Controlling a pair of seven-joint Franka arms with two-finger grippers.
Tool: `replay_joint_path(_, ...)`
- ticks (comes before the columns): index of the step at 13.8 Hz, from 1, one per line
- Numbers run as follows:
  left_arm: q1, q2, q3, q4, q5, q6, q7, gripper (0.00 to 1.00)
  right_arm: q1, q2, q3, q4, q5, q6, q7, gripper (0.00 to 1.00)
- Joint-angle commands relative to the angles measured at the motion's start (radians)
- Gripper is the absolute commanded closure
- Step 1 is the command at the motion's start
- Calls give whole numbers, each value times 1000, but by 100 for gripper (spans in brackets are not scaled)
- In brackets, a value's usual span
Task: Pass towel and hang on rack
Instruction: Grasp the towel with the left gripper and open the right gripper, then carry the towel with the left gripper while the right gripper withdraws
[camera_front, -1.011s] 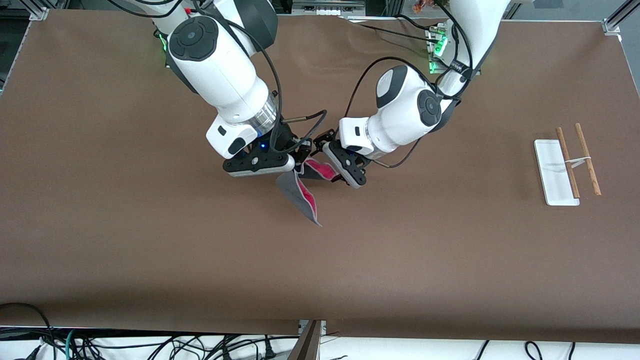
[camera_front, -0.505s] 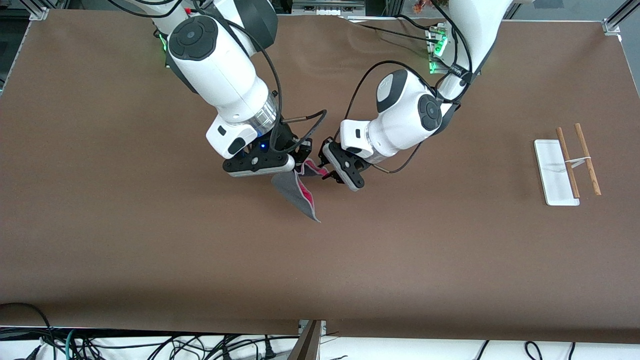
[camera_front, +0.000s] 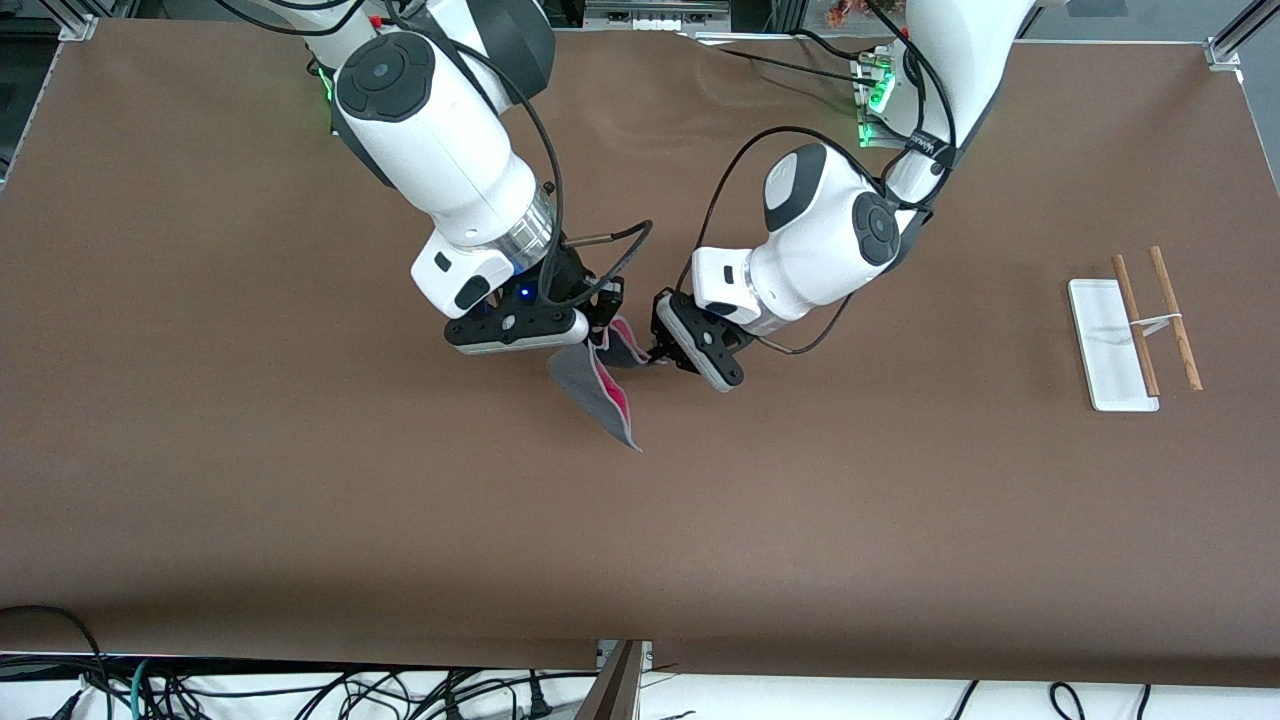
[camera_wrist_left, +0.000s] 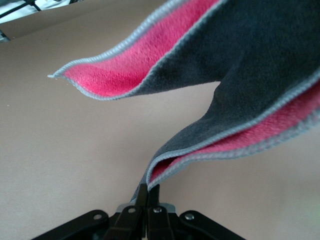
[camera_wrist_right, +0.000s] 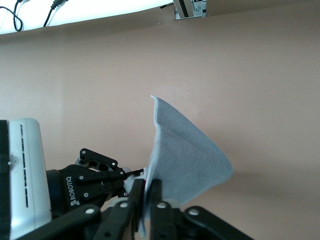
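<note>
Both grippers have their jaws around one towel in the air over the middle of the brown counter (camera_front: 300, 480).

The small white-based rack with two thin brown wooden rods (camera_front: 1135, 335) stands on the counter well apart from the towel, toward the left arm's end. The soft dark grey and pink-red towel with a light grey stitched edge (camera_front: 600, 385) hangs between the grippers. The right gripper (camera_front: 598, 322) has its jaws just opening around one edge; the left gripper (camera_front: 656, 352), just beside it, has its jaws pinching a folded corner.
</note>
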Motion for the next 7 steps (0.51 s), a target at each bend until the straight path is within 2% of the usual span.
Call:
replay_joint_path(1, 5, -16, 6, 2, -17, -18, 21, 100, -3, 9, -1, 20, 9, 0, -3, 60)
replay_joint_path(2, 22, -29, 6, 1, -19, -45, 21, 100, -3, 9, -1, 20, 9, 0, -3, 45)
replay_joint_path(3, 28, -36, 8, 1, -20, -72, 20, 100, -5, 9, -3, 20, 9, 0, -4, 16)
replay_joint_path(4, 47, -50, 8, -2, -20, -95, 17, 100, -5, 9, -3, 20, 6, 0, -13, 0)
replay_joint_path(7, 105, -105, 12, -11, -20, -231, 6, 100, -5, 7, -4, 20, 5, 0, -24, 0)
